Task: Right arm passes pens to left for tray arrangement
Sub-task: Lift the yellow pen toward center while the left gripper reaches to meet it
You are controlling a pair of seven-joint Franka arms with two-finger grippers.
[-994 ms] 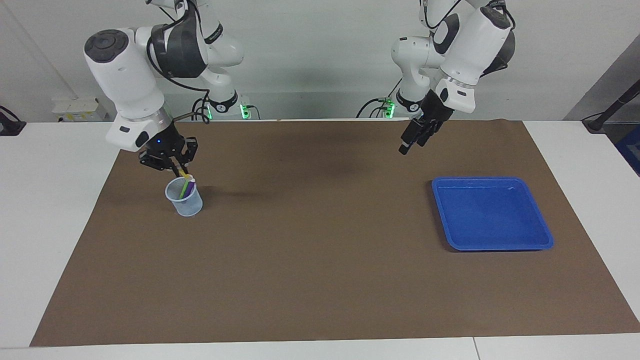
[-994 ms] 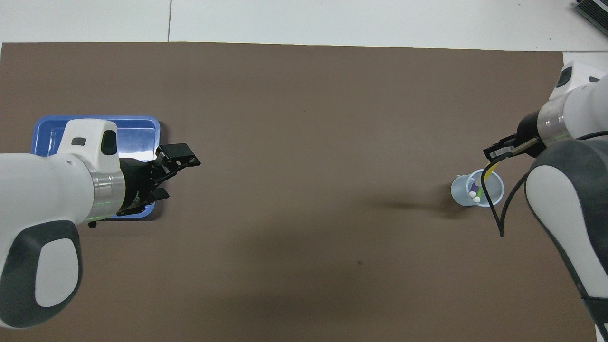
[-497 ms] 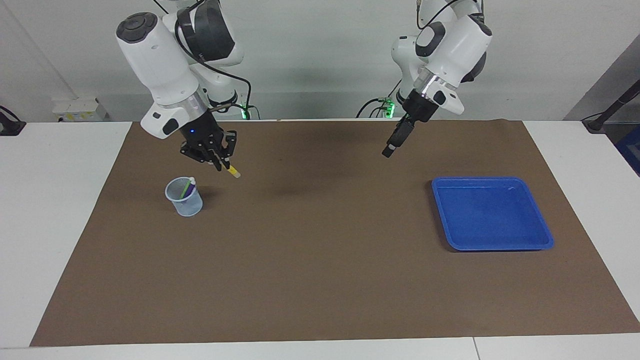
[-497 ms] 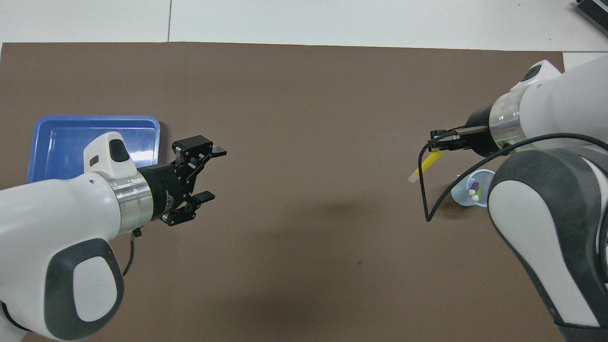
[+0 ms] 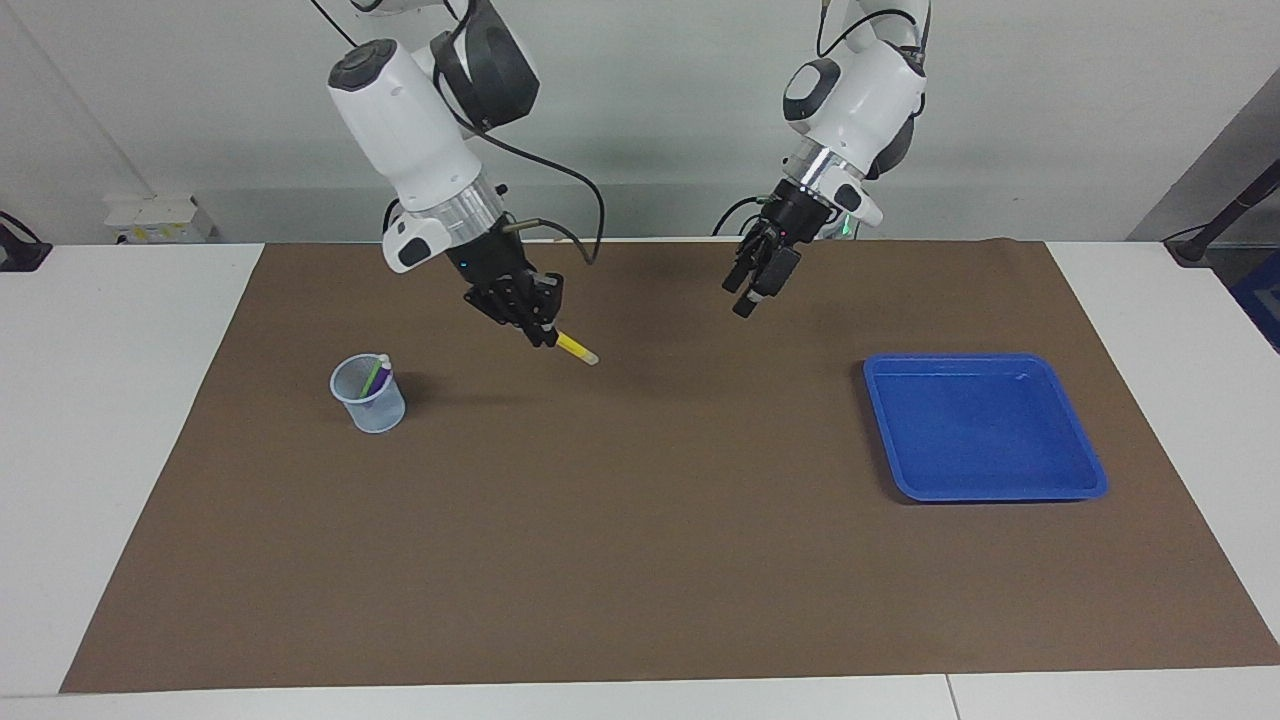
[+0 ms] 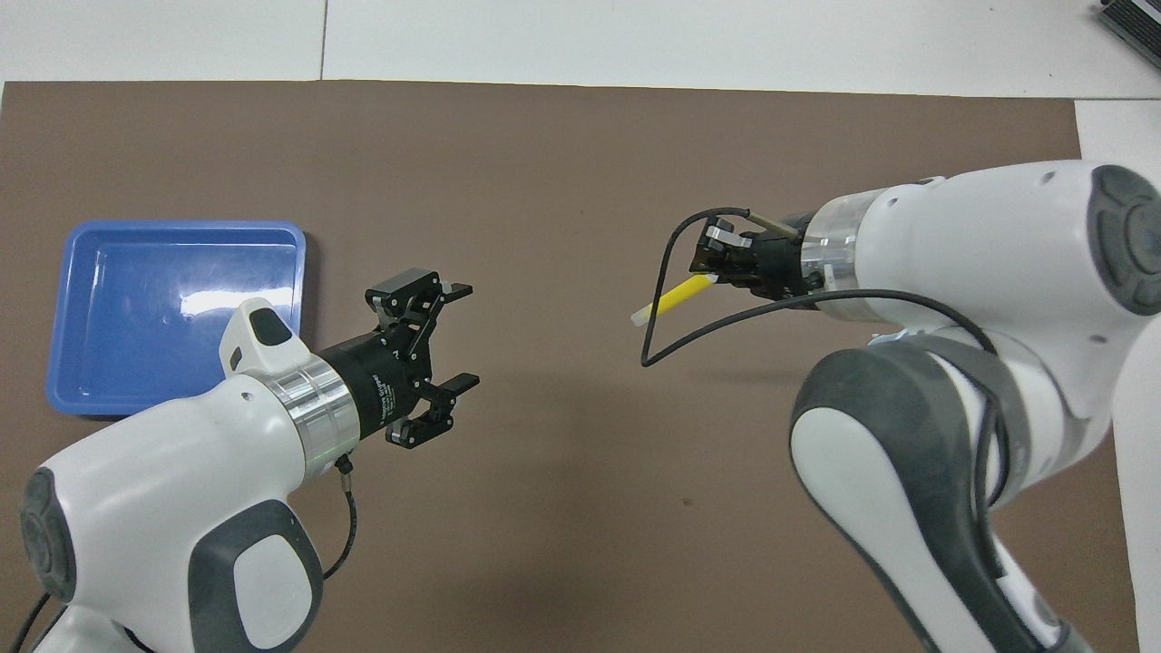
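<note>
Overhead, the right arm [image 6: 952, 272] hides the cup [image 5: 368, 394] and its pens.

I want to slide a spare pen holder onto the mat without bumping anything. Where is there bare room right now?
Most of the brown mat is bare: the whole stretch farther from the robots than the cup and the blue tray, and between those two. Avoid the middle nearer the robots: the right end effector holds the yellow pen there, facing the open left end effector.

A high camera across the surface [image 5: 640, 560] faces both arm bases at the top of frame. A second camera above the robots looks steeply down, arms entering from the lower corners. Both views share the brown mat [image 6: 562, 145] and blue tray [image 5: 985, 428].
</note>
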